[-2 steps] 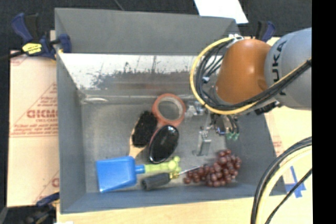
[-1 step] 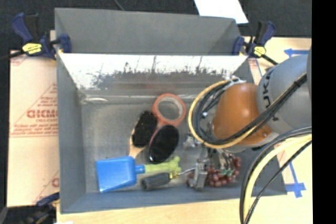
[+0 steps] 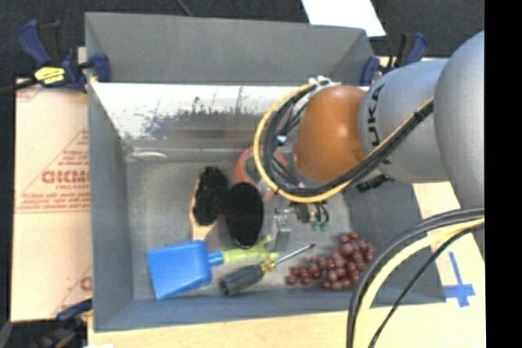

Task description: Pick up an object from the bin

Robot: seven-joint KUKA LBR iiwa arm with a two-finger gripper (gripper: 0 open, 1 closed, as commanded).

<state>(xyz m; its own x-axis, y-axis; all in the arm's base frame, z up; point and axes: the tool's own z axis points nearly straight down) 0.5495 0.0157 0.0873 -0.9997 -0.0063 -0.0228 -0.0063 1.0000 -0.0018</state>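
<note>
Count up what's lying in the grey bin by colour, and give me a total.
Black: 2, a fuzzy lump and an oval pad
Blue: 1, a scoop with a yellow-green handle
Dark red: 1, a bunch of grapes
Grey: 1, a screwdriver
Orange: 1, a rounded thing, partly hidden
Total: 6

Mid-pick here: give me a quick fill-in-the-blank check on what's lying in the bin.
1. In this view the grapes lie to the ____ of the gripper.
2. The scoop at the bin's front left is coloured ____.
3. The fuzzy oval thing left of the gripper is ____.
Missing words: right, blue, black.
</note>
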